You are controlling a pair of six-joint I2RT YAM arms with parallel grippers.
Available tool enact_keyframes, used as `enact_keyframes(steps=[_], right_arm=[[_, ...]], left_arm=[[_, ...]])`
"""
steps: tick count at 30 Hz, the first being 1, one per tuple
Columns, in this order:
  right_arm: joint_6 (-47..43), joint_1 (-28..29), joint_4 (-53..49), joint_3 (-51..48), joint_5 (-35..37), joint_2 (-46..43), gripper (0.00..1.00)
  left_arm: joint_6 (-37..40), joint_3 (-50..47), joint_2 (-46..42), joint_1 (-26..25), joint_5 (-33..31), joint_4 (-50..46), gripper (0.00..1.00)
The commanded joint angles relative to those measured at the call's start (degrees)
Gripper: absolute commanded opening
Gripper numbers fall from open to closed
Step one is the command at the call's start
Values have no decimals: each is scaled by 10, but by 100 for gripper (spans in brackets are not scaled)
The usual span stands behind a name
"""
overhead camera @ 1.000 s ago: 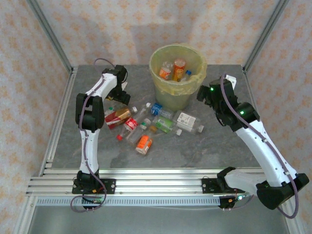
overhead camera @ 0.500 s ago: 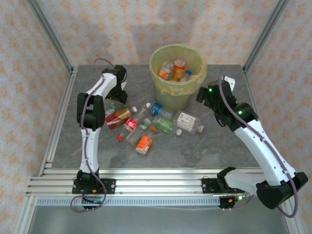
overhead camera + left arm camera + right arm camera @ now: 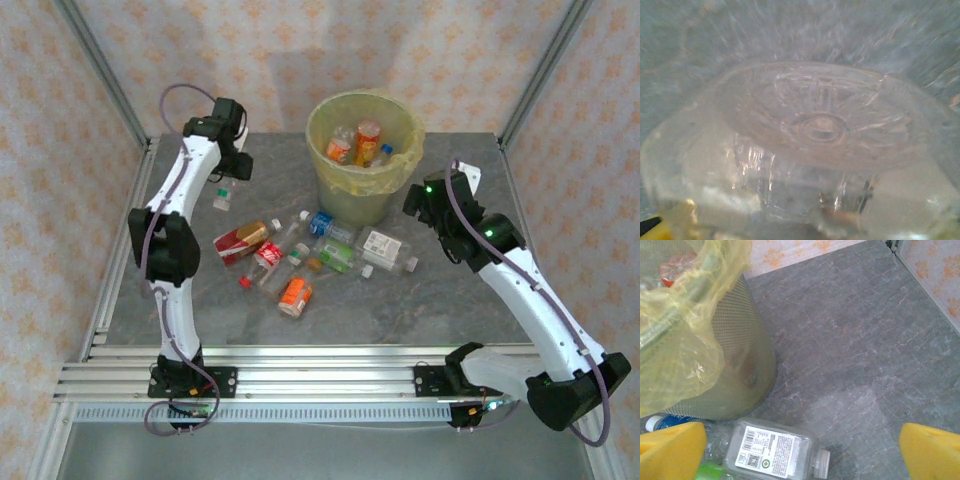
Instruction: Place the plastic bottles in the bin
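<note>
Grey stone-pattern table (image 3: 450,300) inside an aluminium frame, with floral wallpapered walls (image 3: 300,50) on three sides. Top view: the bin (image 3: 345,205) stands far centre, its yellowish bag (image 3: 412,125) folded over the rim, and the binned bottles (image 3: 368,142) lie inside it. The left gripper (image 3: 228,172) is at far left, well left of the bin. Its jaws are closed on a small clear bottle (image 3: 223,194) that hangs cap-down beneath them. The loose bottles lie in a cluster just near of the bin: red-labelled bottle (image 3: 243,238) leftmost, orange-labelled bottle (image 3: 294,294) nearest, blue-labelled bottle (image 3: 322,224) close to the bin foot, green-labelled bottle (image 3: 337,257) mid-cluster, white-labelled bottle (image 3: 385,250) rightmost. The right gripper (image 3: 420,203) is just right of the bin, above the right end of the cluster. Left wrist view: the ribbed base of the small clear bottle (image 3: 820,127) sits right up against the lens, with blurred grey table behind. A sliver of yellow finger pad (image 3: 646,226) shows at the lower left corner. Right wrist view: the right gripper (image 3: 801,454) has its yellow fingers (image 3: 670,450) at the two lower corners, jaws wide apart and holding nothing. Below them lies the white-labelled bottle (image 3: 770,450), on its side with cap to the right and close to the foot of the bin (image 3: 735,365). The blue-labelled bottle (image 3: 660,422) peeks out at lower left. Bare table (image 3: 865,350) lies to the right.
</note>
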Motion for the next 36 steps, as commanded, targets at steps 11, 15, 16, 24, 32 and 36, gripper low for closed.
enact_keyframes(steps=[11,15,16,24,32,36], right_arm=[[23,-3,29,-62,34,-43,99],[29,-3,36,-85,40,-61,99],[31,-3,38,-91,41,-65,99],[41,-3,38,-108,33,-81,99],[49,-3,37,-114,20,-82,99],[50,-3,38,-120,20,-85,99]], left_arm=[[-128,83,-164,-111,72,128,43],[-183,89,-170,-134,119,208,43],[-194,90,-167,-142,122,229,43],[-242,207,-61,-210,125,296,43],[-248,397,106,-246,112,302,44],[-233,398,138,-251,124,342,44]])
